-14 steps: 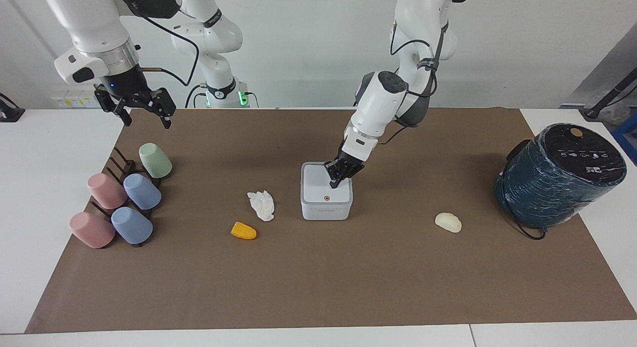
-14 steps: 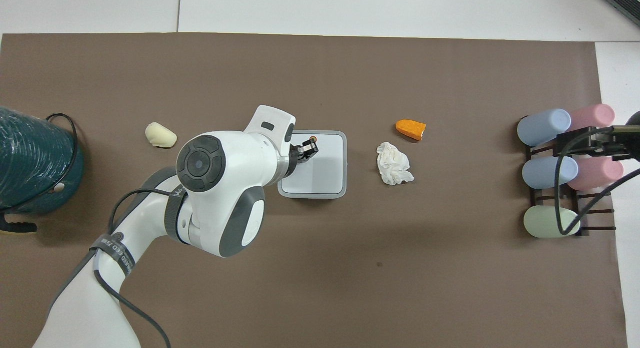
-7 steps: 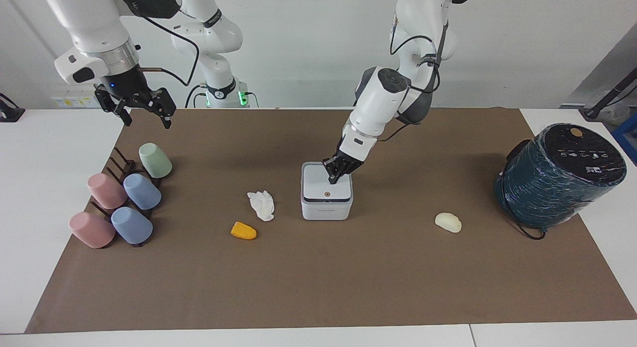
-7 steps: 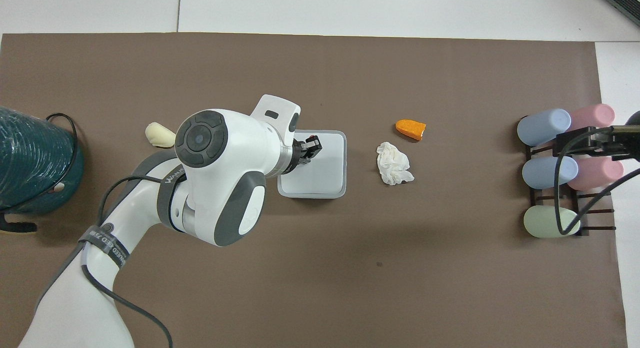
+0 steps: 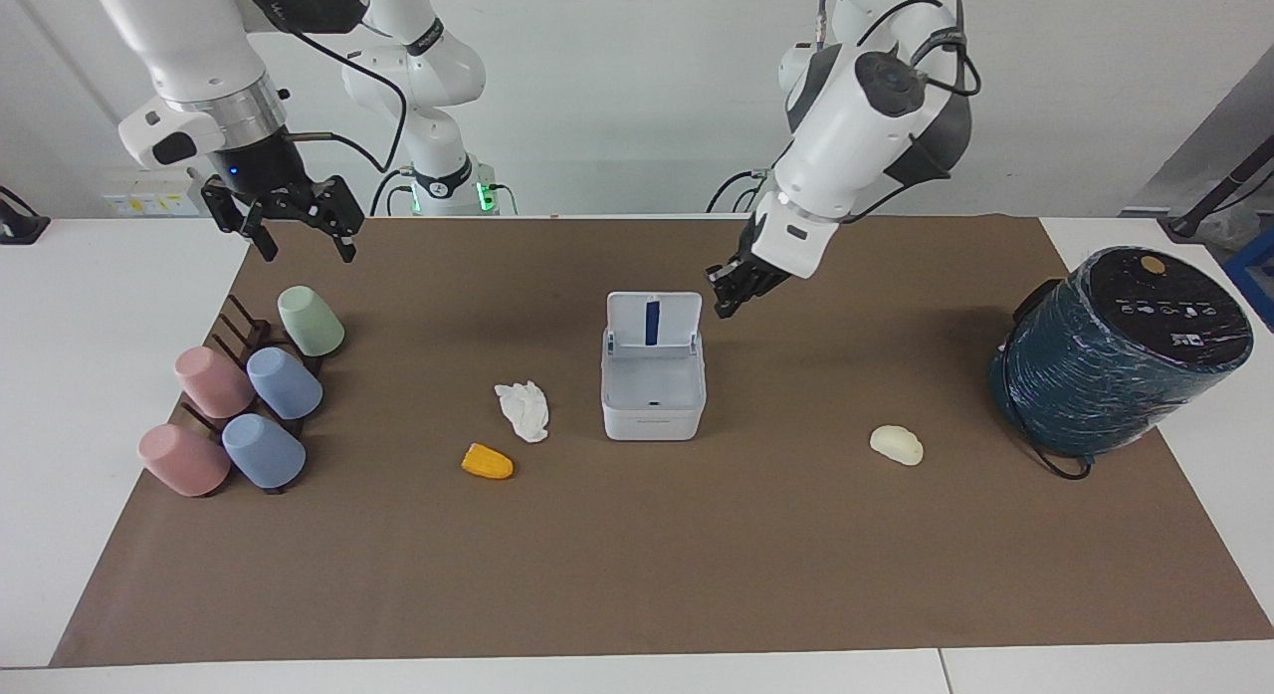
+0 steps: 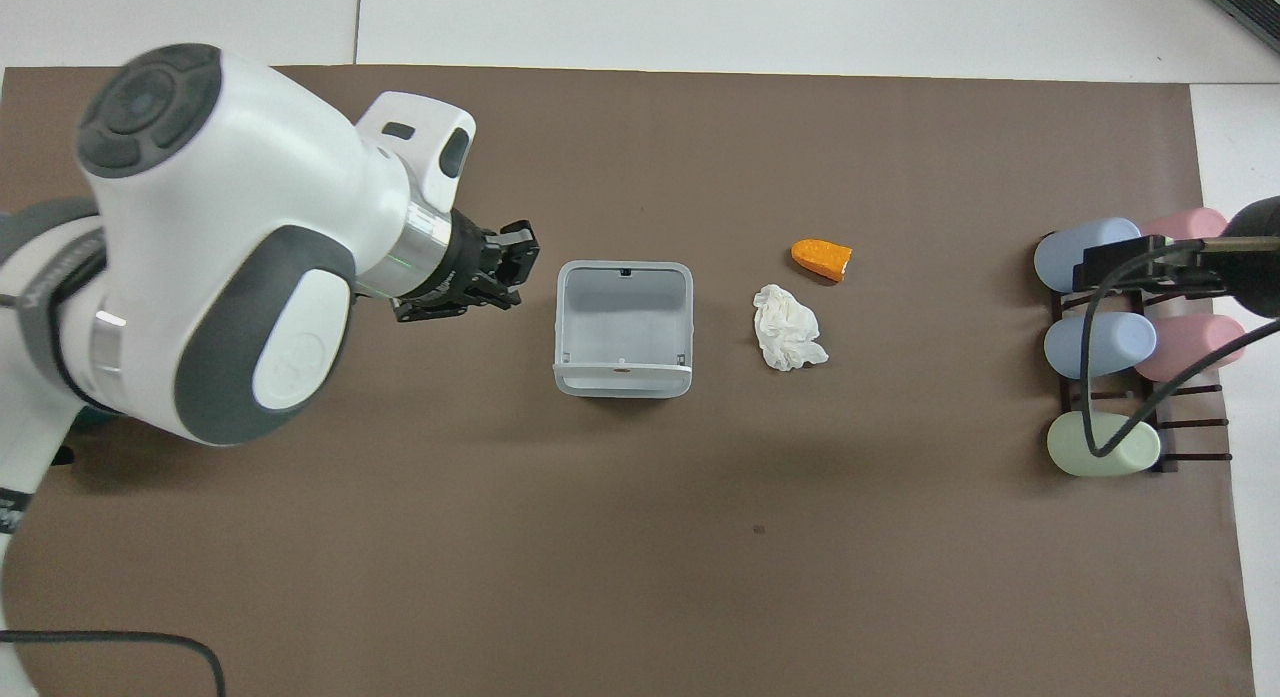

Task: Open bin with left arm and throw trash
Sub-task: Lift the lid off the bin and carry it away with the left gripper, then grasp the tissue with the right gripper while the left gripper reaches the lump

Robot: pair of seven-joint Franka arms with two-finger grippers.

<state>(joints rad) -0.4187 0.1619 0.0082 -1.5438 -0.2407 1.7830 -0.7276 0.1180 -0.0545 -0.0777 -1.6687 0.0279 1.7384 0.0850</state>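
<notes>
Clock directions are read on the facing view with the bin at the dial's centre.

**Risks**
- The left arm [image 5: 856, 107] is bulky and hangs high over the mat [image 5: 637, 575]. A low sweep toward the lump could clip the cylinder [image 5: 1120, 350] at three o'clock or its cable.
- The bin [image 5: 652, 405] is light and sits loose mid-mat. A knock on its wall during a drop would probably slide or tip it.
- The lid [image 5: 652, 321] stands upright at twelve o'clock, showing its blue strip. Any brush from a wrist could snap it shut, and the opening step would need redoing.
- The tissue [image 5: 524, 410] lies just beside the bin at nine o'clock. It is soft, so a pinch may catch only a fold and shed it short of the opening.
- The corn [image 5: 487, 462] at eight o'clock looks rounded and may roll out of a closing grip.
- The lump [image 5: 896, 445], between three and four o'clock and well apart from the bin, looks smooth and could squirt free.

**Pose**
- The left gripper [image 5: 725, 294] hangs in the air at one o'clock, just beside the lid. It is tilted downward, fingertips pressed together, and holds nothing.
- The right gripper [image 5: 307, 246] waits at ten o'clock above the mat's corner near the cups [image 5: 249, 395], its fingers spread and empty.
</notes>
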